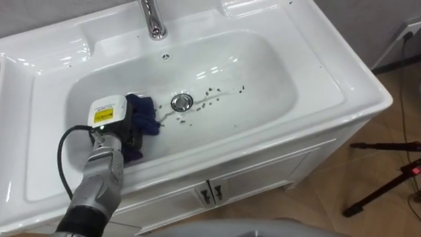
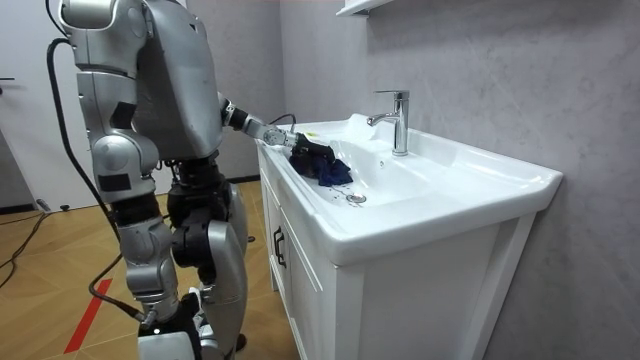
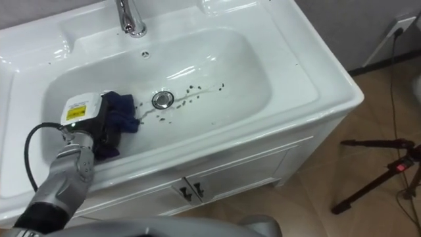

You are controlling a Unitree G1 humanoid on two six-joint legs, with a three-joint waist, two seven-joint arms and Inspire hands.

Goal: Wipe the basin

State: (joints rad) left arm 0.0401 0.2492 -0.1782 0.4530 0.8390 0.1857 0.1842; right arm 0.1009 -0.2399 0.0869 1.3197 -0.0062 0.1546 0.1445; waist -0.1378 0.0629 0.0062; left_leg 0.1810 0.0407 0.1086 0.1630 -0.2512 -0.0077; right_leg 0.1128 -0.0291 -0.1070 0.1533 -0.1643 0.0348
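Note:
The white basin (image 1: 270,72) sits in a white vanity; I stand at its front. My left hand (image 1: 110,117) reaches into the bowl's left part, its dark fingers curled into a dark blue cloth (image 1: 146,116) that lies on the bowl's floor just left of the metal drain (image 1: 182,101). Dark specks (image 1: 212,95) trail from the drain toward the right, with a few more beside the cloth. In the room view the left hand (image 2: 280,135) and cloth (image 2: 322,163) lie over the basin's far end.
A chrome faucet (image 1: 153,20) rises at the back rim. Cabinet doors (image 1: 212,192) close the vanity below. Black stand legs (image 1: 388,176) spread over the wooden floor at the right. A wall socket (image 1: 412,29) is at the far right.

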